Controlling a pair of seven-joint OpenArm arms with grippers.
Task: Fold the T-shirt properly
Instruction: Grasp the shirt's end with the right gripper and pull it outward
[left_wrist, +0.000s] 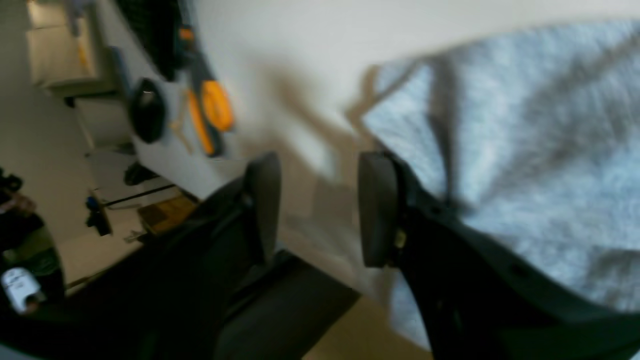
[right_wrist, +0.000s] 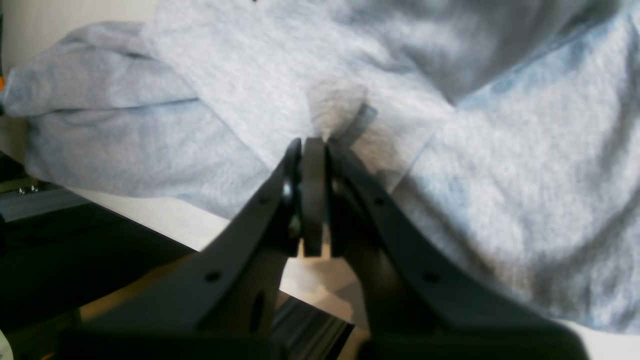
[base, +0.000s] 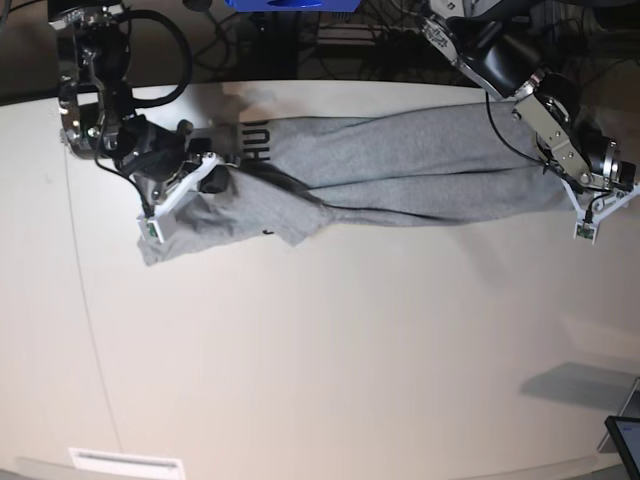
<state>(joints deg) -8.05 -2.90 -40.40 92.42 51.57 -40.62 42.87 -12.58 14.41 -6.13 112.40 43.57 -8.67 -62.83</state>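
Grey T-shirt pinched in the right arm's jaws.

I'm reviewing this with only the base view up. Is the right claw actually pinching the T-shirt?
Observer: Yes. In the right wrist view the right claw is shut, with a fold of the T-shirt pinched at its tips.
Operator: And the left claw, at the far end?
Observer: The left claw is open; the bare table shows between its pads.
Operator: Is it touching the cloth at all?
Observer: One finger sits right at the shirt's edge; the picture is too blurred to say whether it touches.
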